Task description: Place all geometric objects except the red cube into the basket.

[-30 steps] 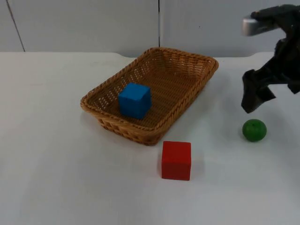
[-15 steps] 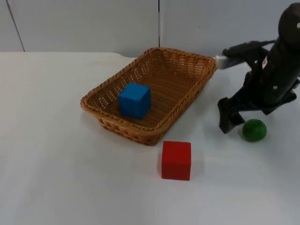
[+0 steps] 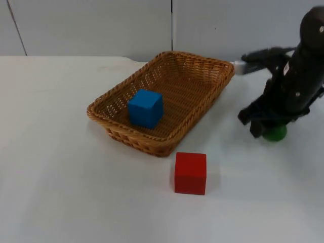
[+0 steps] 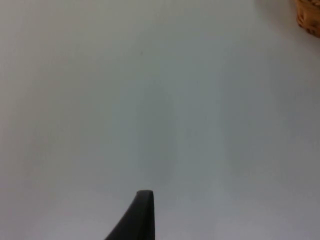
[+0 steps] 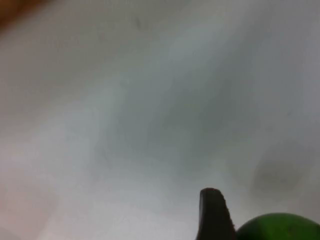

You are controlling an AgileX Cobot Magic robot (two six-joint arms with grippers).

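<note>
- Right gripper, black, two-fingered: down at table level at the right of the top view, on top of the small round green ball. The arm hides most of the ball from above.
- Right wrist view: one black fingertip stands against the green ball. The fingers are partly closed and have hold of the ball.
- Oblong woven wicker basket: centre of the top view, set on a slant, to the left of the right gripper and apart from it.
- Blue cube: inside the basket, toward its near left end.
- Red cube: on the white table top, just in front of the basket's near rim, lower centre of the frame.
- Left arm waits; its wrist view shows a black fingertip over bare table with a corner of the basket. Its opening cannot be told.
</note>
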